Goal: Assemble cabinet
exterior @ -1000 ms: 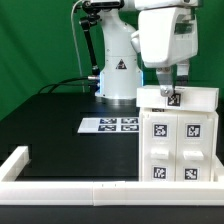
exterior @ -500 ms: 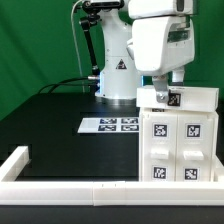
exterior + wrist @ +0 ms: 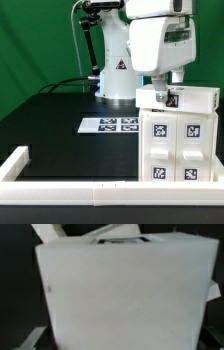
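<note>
surface [image 3: 50,120]: black, one; carries everything; green backdrop behind it.
arm [image 3: 155,45]: one, white; comes down from above onto the top of the cabinet, at the exterior view's right.
cabinet [image 3: 178,150]: one white box shell, at the exterior view's right front corner, pushed up close to the rail, likely so the corner steadies it while parts go on. Front face shows four tags in a two-by-two grid, two per compartment front.
top panel [image 3: 180,97]: one white slab lying across the top of the cabinet, one tag on its near edge. Sits a little skewed, so my guess is it's not yet seated and is being lined up.
rail [image 3: 60,186]: one low white border along the near edge with a short return at the exterior view's left; reads as a stop to brace parts against.
marker board [image 3: 110,124]: one flat white sheet, four tags, mid-surface, well apart from the cabinet; lies flat, carries nothing.
gripper [image 3: 164,89]: one; down at the top panel's near edge. One finger shows beside the panel's tag; wrist view is filled by a blank white face [image 3: 125,297]. Partly open, gripping the top panel.
tags counted: four on cabinet front, one on top panel, four on marker board.
</note>
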`<state>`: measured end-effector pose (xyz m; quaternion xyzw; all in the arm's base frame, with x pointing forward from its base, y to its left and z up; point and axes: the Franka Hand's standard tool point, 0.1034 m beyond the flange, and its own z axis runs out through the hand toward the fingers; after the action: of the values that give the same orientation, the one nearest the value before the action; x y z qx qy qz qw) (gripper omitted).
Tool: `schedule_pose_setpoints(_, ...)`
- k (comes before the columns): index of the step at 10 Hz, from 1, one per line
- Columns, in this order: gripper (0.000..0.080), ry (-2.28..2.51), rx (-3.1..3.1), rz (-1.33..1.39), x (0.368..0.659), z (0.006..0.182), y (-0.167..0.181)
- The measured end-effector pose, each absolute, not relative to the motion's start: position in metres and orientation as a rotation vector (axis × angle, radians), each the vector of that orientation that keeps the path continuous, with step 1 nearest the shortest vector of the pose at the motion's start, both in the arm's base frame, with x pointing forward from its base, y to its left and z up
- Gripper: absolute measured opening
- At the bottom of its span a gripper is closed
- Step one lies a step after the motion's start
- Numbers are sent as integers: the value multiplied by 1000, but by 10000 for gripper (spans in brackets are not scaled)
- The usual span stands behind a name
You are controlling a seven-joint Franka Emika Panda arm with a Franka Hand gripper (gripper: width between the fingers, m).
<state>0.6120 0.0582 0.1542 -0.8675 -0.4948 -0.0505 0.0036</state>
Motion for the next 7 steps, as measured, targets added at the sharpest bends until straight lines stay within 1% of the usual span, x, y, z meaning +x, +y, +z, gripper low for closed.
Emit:
schedule_pose_setpoints(2,560,-1201,-2876,-191,611,154,59)
schedule_pose_setpoints(3,560,-1108,-2912,-209,612,154,59)
schedule_pose_setpoints(7,561,-400,-3060,-292,615,153,64)
